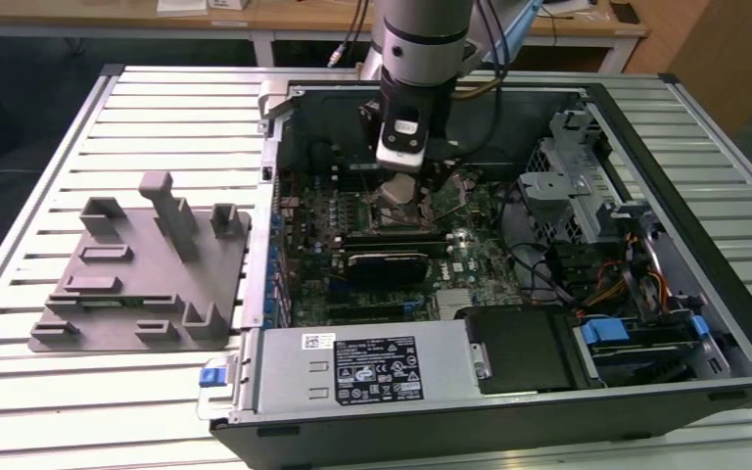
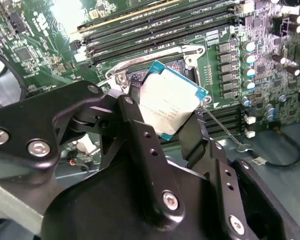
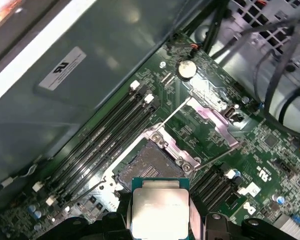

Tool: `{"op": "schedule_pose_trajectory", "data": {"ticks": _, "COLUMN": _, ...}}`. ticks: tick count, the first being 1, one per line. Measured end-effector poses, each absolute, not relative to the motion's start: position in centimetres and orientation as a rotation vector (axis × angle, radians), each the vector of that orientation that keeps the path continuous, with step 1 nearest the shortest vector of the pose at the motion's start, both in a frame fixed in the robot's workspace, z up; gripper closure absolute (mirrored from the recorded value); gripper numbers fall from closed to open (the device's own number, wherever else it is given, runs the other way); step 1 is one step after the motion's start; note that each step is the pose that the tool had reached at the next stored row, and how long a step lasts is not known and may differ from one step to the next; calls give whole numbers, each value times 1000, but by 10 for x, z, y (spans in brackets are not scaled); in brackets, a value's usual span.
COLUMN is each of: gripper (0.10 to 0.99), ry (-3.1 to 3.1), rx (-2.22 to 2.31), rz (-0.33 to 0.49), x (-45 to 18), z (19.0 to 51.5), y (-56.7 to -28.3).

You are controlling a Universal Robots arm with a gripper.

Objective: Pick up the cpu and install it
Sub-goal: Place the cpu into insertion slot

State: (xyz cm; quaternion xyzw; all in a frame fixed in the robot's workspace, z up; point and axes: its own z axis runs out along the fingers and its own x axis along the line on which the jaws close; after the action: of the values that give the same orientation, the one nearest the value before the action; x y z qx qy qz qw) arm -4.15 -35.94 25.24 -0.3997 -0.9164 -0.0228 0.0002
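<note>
A: We're pinching the cpu (image 2: 170, 99) by two opposite edges between the gripper (image 2: 159, 114) fingers (image 2: 136, 120). The silver lid is facing the cameras, so we're likely sparing the underside contacts.
B: Where's it sitting?
A: We're holding it over the open socket (image 3: 149, 167) on the motherboard (image 1: 474, 259), inside the PC case (image 1: 415, 441). It's not seated and it's looking skewed against the socket frame.
B: Load plate?
A: The load plate (image 3: 213, 119) is lying flipped back, so we're getting a clear drop path. We can't tell whether the cpu is touching the socket.
</note>
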Motion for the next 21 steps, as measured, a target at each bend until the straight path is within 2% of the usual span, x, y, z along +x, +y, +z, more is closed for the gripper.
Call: {"op": "schedule_pose_trajectory", "data": {"ticks": 21, "gripper": 545, "ry": -2637, "rx": -1719, "rz": -71, "x": -42, "z": 250, "y": -359}}
